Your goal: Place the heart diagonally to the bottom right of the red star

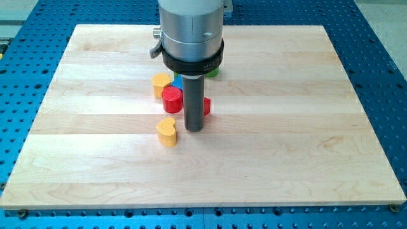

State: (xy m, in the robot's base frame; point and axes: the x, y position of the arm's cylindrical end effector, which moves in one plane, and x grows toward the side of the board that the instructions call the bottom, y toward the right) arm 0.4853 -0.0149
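In the camera view, on the tabletop, the yellow heart lies just to the view's left of my tip, slightly lower. A red block, perhaps the star, peeks from behind the rod. There are no jaws to report.

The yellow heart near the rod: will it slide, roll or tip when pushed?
The yellow heart lies flat and low on the smooth wooden board, so it probably slides, not rolls. My tip is just to its right; an off-centre push may turn it.
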